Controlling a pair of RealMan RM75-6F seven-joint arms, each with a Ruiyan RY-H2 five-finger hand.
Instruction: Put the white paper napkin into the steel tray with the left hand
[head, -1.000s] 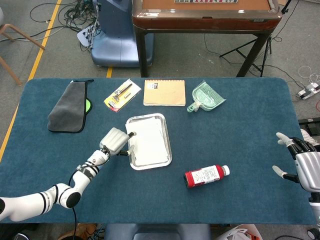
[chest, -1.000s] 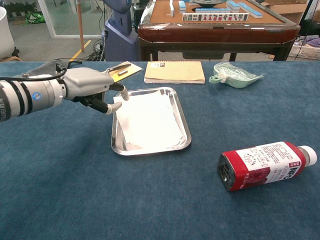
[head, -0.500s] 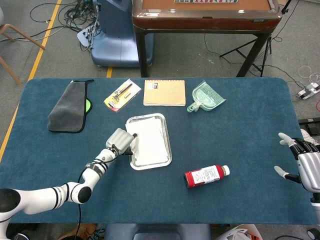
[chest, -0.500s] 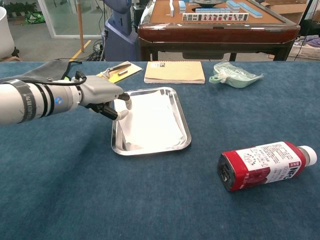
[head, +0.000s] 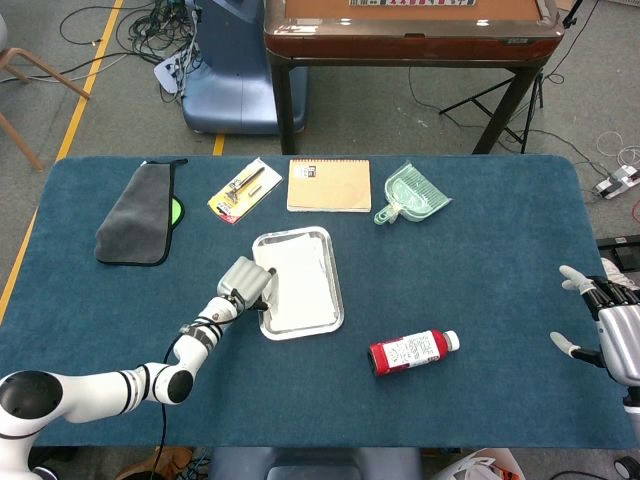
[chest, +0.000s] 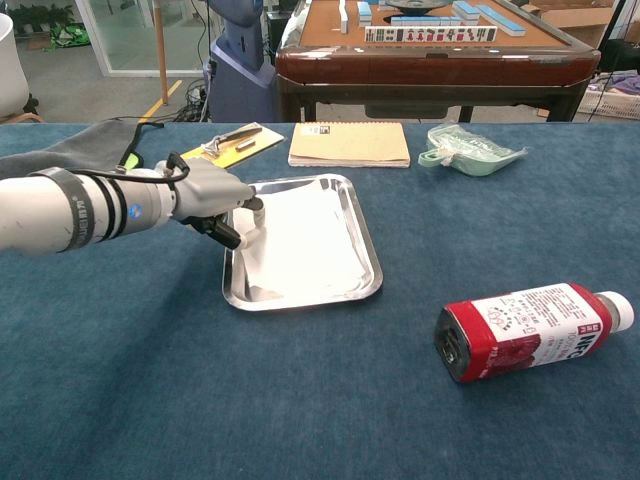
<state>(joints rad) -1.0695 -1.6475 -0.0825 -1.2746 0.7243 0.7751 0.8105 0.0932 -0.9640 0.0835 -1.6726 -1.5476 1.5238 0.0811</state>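
The left hand (chest: 215, 195) was grey with dark fingers, on a white arm (chest: 60, 212) banded black; the right hand (head: 612, 325) grey-white

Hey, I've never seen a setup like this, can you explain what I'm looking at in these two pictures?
This is a two-armed robot at a blue table. One picture looks down from its head, the other forward from its chest. Its left hand is at the edge of a steel tray, fingers on a white paper napkin lying inside. Its right hand waits open at the table's right edge. Also there: a red bottle on its side, a notebook, a green dustpan and a dark cloth.
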